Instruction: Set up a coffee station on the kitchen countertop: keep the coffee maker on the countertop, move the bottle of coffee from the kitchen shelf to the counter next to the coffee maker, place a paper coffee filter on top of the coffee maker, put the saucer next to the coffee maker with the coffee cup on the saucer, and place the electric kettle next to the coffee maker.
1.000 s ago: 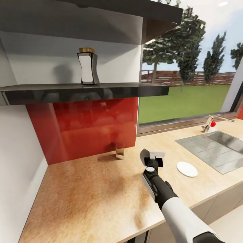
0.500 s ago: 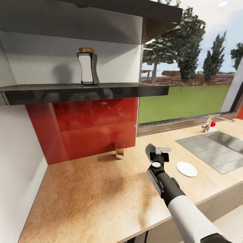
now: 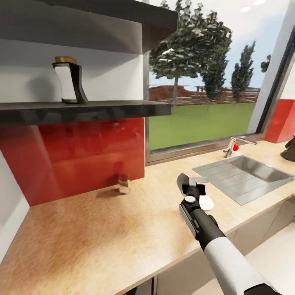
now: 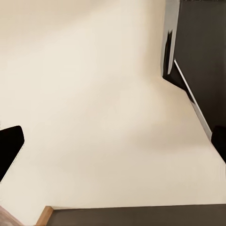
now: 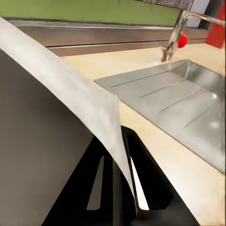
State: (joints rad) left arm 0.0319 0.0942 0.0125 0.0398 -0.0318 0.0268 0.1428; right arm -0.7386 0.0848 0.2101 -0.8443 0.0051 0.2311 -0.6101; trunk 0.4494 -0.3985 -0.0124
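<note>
Beige speckled desk with a light wood edge, running along a glossy red backsplash and under a wide window onto lawn and trees. Steel sink with ribbed drainer is set into the desk at the head view's right, a chrome tap with a red knob behind it. Dark wall shelf above the backsplash carries the bottle of coffee, a dark waisted bottle with a white front panel and a yellow-brown cap, upright near the shelf's left part; no readable writing on the panel. Small clear tumbler-like item stands on the desk against the backsplash. Right gripper, black on a white forearm, hangs over the desk left of the sink, clenched on the white paper coffee filter; the right wrist view shows the filter as a broad pale sheet pinched between the black fingers, with sink and tap beyond. Round white saucer lies flat on the desk just beyond the wrist, partly hidden by the arm. Dark object sits at the desk's far right edge, too cropped to identify. The left wrist view gives a pale cream surface and dark panels; whether the left gripper is released or clenched cannot be told.
</note>
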